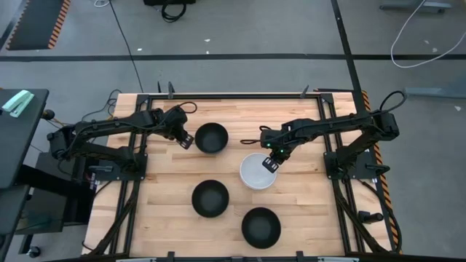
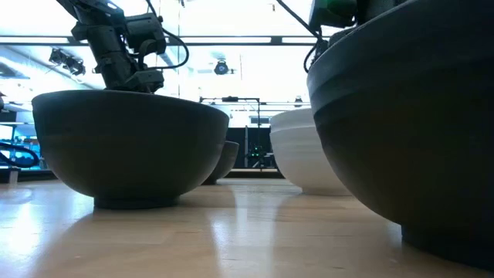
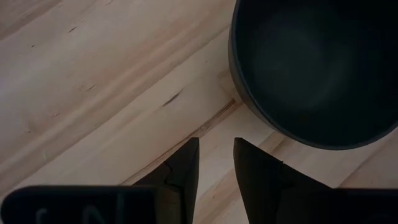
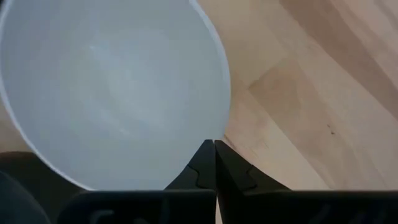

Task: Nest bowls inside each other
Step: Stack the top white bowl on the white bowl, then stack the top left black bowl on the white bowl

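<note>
Three glossy black bowls stand upright on the wooden table: one at the far middle (image 1: 211, 138), one at the centre (image 1: 210, 198), one near the front (image 1: 261, 227). One white bowl (image 1: 255, 175) stands right of centre; I cannot tell whether a second white bowl lies inside it. My left gripper (image 1: 186, 138) is just left of the far black bowl (image 3: 311, 68), slightly open and empty (image 3: 216, 155). My right gripper (image 1: 271, 164) is shut and empty above the white bowl (image 4: 112, 81). My right gripper is above the white bowl's rim (image 4: 214, 134) on its far right side, its fingers together. The fingers come from above, slanting in from the table's right. The bowl sits upright with its base on the table (image 2: 309, 185).
Black frame rails run along the table's edges (image 1: 342, 211). Bare wood lies between the bowls and at the table's near left (image 1: 164, 225). In the low view the front black bowl (image 2: 409, 139) fills the right side and the centre black bowl (image 2: 123, 147) the left.
</note>
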You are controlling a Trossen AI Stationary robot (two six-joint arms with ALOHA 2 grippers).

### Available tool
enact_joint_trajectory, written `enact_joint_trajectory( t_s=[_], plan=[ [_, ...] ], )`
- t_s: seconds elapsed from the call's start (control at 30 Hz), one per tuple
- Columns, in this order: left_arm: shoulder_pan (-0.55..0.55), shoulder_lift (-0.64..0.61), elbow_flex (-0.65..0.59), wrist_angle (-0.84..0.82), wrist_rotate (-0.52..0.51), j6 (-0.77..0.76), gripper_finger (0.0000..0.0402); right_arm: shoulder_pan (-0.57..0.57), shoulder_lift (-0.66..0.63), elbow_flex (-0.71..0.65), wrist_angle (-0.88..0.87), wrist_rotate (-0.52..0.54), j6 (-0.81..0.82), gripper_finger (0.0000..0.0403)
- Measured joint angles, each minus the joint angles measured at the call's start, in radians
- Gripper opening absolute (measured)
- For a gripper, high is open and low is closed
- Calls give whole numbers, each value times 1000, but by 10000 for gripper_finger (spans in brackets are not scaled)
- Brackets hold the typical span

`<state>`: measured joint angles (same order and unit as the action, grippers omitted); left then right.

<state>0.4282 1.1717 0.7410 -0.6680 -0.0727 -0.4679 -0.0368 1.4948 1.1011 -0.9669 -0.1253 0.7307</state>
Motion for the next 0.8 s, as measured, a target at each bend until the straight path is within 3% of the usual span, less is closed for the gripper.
enact_joint_trajectory(
  t_s=[0.33, 0.57, 0.8],
  plan=[
    [5, 0, 3, 190, 89, 13, 107, -62, 0, 36, 5, 21, -3, 25],
    [88, 26, 71, 115, 89, 66, 107, -94, 0, 36, 9, 21, 3, 38],
    [148, 222, 224, -44, 146, 143, 108, -87, 0, 36, 9, 17, 0, 47]
  ],
)
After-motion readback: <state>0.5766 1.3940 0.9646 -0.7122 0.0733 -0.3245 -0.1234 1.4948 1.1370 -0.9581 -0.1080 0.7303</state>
